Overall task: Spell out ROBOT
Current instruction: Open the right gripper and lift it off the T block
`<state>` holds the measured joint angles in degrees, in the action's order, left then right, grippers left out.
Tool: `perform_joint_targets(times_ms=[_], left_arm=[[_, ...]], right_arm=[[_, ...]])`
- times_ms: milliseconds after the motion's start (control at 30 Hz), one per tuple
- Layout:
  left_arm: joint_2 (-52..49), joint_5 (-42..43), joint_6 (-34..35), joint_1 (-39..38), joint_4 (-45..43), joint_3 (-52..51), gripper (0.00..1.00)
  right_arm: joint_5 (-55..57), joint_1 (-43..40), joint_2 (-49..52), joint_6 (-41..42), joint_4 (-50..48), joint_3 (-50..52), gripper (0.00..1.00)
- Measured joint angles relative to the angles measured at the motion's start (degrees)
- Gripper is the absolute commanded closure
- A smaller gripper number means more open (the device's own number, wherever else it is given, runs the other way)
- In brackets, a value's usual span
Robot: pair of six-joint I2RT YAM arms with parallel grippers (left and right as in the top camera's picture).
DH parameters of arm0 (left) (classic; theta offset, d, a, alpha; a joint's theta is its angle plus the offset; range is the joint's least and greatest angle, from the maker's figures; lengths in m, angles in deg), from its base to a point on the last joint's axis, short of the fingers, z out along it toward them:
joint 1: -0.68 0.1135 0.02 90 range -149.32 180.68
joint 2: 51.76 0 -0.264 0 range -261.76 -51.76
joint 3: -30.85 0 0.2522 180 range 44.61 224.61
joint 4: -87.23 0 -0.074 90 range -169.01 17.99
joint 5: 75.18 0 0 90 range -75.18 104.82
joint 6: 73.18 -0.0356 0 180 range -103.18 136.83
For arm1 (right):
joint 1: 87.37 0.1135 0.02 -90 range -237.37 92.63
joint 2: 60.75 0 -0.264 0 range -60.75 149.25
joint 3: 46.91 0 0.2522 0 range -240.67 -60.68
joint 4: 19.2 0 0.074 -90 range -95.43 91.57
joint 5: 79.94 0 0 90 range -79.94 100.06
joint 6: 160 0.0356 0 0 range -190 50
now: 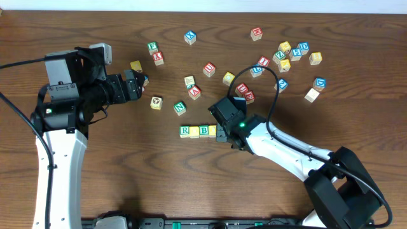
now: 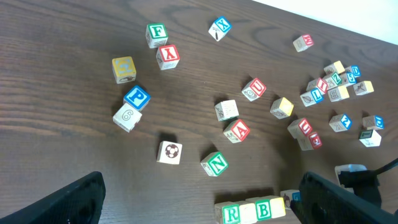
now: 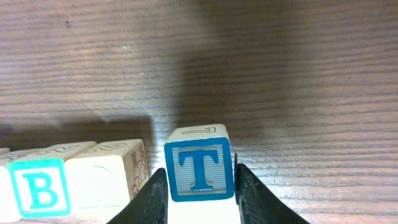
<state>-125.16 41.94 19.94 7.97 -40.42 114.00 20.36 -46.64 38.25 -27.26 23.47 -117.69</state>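
A row of blocks lies at the table's middle: a green R (image 1: 185, 131), a pale block (image 1: 194, 131), a green B (image 1: 204, 131) and another pale block (image 1: 212, 131). My right gripper (image 1: 222, 132) sits at the row's right end. In the right wrist view it (image 3: 200, 193) is part open around a blue T block (image 3: 200, 167), which rests just right of the last pale block (image 3: 102, 180), with the B (image 3: 38, 186) further left. My left gripper (image 1: 138, 81) is open and empty at the upper left; the left wrist view (image 2: 199, 199) shows its fingers wide apart.
Loose letter blocks are scattered over the far half of the table: F (image 1: 152, 46), X (image 1: 158, 58), N (image 1: 180, 107), A (image 1: 194, 93), U (image 1: 209, 69). A dense cluster (image 1: 289, 54) lies at the right. The right arm's cable (image 1: 275, 95) arches over blocks there.
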Motion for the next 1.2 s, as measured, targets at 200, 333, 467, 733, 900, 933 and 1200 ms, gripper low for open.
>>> perform_joint_targets(times_ms=[200, 333, 467, 733, 900, 933, 1200], left_arm=[[0.0, 0.0, 0.0, 0.0, 0.02, 0.0, 0.02], [0.0, 0.0, 0.0, 0.0, 0.02, 0.0, 0.02], [0.0, 0.0, 0.0, 0.0, 0.0, 0.0, 0.02], [0.0, 0.0, 0.0, 0.0, 0.02, 0.0, 0.02], [0.0, 0.0, 0.0, 0.0, 0.02, 0.0, 0.02], [0.0, 0.0, 0.0, 0.0, 0.02, 0.0, 0.02], [0.0, 0.0, 0.0, 0.0, 0.02, 0.0, 0.02]], right_arm=[[0.74, 0.0, 0.0, -0.46, 3.19, -2.97, 0.71], [2.05, 0.0, 0.0, -0.57, 4.9, -4.61, 0.7], [3.23, 0.0, 0.0, -0.72, 5.05, -5.42, 0.71], [9.31, -0.04, 0.0, -0.59, 5.79, -5.46, 0.9], [12.17, -1.18, 0.0, 0.66, 6.95, -5.53, 0.99], [12.57, -1.57, 0.0, 0.94, 7.58, -5.55, 0.99], [13.09, -2.75, 0.02, 3.37, 8.17, -5.38, 0.99]])
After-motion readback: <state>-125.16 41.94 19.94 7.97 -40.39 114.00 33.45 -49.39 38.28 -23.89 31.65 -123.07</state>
